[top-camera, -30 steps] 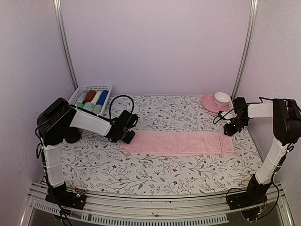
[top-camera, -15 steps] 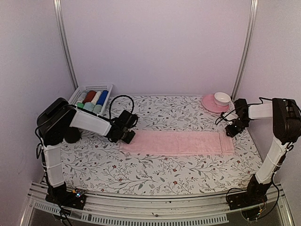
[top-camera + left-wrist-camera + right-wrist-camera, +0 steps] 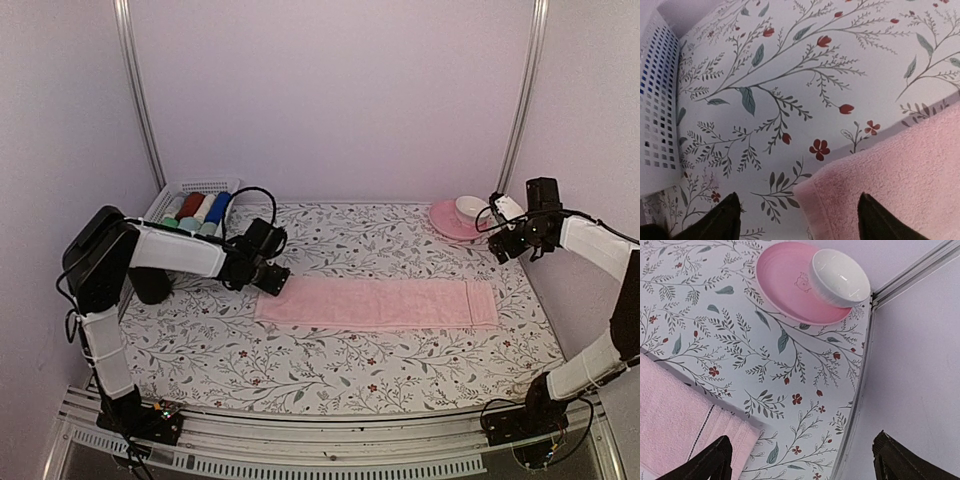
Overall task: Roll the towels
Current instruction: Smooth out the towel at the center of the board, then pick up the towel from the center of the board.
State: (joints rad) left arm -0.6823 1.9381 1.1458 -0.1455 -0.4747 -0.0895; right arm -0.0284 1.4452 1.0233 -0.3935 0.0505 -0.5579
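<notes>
Currently nothing rolled is seen on the table (image 3: 330,375) itself.

- Nearest the bases: the pink towel (image 3: 375,303) is laid flat as one long strip across the middle and is apparently folded lengthwise. Both ends are flat and no turn has been started.
- Left gripper (image 3: 272,281): drawing away from the strip's far left corner. In the left wrist view the fingertips (image 3: 725,220) are spread. The towel corner is seen between them, with one tip over cloth and the other over bare table. Nothing is pinched.
- Right gripper (image 3: 503,247): held beyond the strip's right end, near the saucer (image 3: 447,222). In the right wrist view the fingers are spread wide with nothing between them, and the towel's end is seen apart from them.
- Far right: the white cup (image 3: 472,208) is sitting on the saucer. Neither is needed for the task.
- Far left: the basket (image 3: 200,184) is loaded with rolled cloths in dark red (image 3: 189,205), white (image 3: 204,207) and blue (image 3: 218,206).
- The mint towel (image 3: 188,224) is taken to be one of the pale green roll ends at the basket's near end. That part is too small to confirm.

Status, as judged: the pink towel is prepared only, and its whole roll is left. The mint one is probably done. The left corner has just been let go.
</notes>
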